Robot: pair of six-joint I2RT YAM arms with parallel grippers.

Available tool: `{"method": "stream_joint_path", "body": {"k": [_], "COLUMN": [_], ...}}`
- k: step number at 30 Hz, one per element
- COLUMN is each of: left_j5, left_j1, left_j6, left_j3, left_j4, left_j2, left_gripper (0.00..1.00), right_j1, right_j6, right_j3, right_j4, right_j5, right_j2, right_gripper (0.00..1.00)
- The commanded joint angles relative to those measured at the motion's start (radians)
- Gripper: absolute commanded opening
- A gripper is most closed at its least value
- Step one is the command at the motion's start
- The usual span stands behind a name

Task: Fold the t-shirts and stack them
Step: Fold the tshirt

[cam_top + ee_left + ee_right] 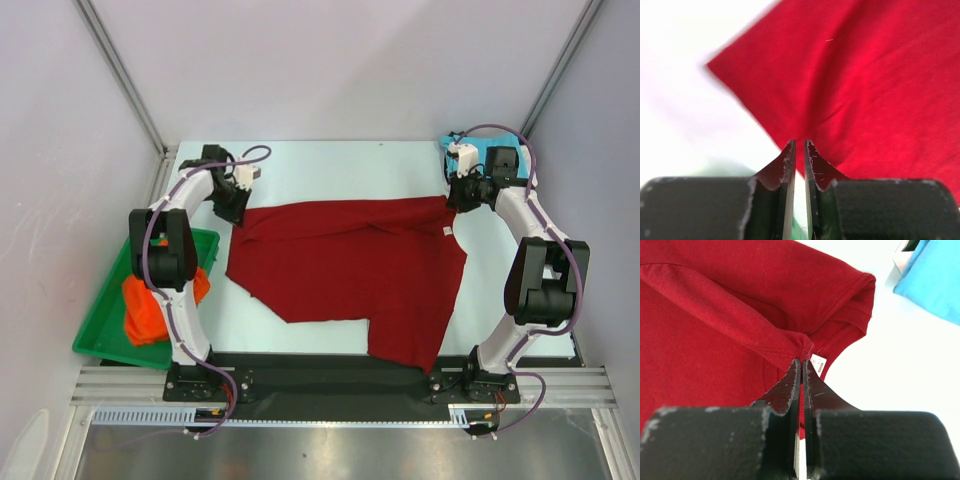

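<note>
Nearest the arm bases, a black strip [300, 368] runs along the front of the pale table [330, 165], and the near hem of a large, soft dark red t-shirt [350, 270] reaches it on the right side. That dark red t-shirt lies spread across the middle of the table, mostly flat but with an uneven outline: its near left part is cut in short, while its near right part reaches farthest toward the bases. Off the table's left edge, beside the left arm, sits a green rectangular plastic tray [100, 328] with a crumpled bright orange t-shirt [148, 308] inside it, partly hidden by the arm. Farther back, the left gripper [799, 144] is down at the shirt's far left corner; its jaws stand at a narrow slit, nearly together, with the tips right at the edge of the red cloth, and I cannot tell whether any cloth is pinched between them. On the opposite side, the right gripper [801, 361] is at the shirt's far right corner by the neckline, its jaws pressed tight on a raised fold of the red fabric, just beside a small white sewn-in label [819, 364]. The cloth rises in a ridge toward those tips. Farthest back, in the table's far right corner beyond the right gripper, lies a turquoise cloth t-shirt [935, 280], apart from the red one.
</note>
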Motion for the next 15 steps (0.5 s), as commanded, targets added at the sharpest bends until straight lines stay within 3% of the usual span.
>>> {"method": "stream_joint_path", "body": {"k": [1,15], "left_j5": [0.041,-0.103], "left_j1": [-0.039,-0.037], "left_j6": [-0.012,0.043], "left_j3": [0.013,-0.107], "left_j4": [-0.025,-0.019], "left_j2": [-0.044,-0.006], "left_gripper": [0.15,0.11], "right_j1": [0.007,0.000], "right_j6": [-0.013,-0.007], "right_j3": [0.039,0.053], "right_j4": [0.026,0.040], "right_j5": [0.017,0.020], "right_j2": [-0.011,0.015], "right_gripper": [0.00,0.00]}}
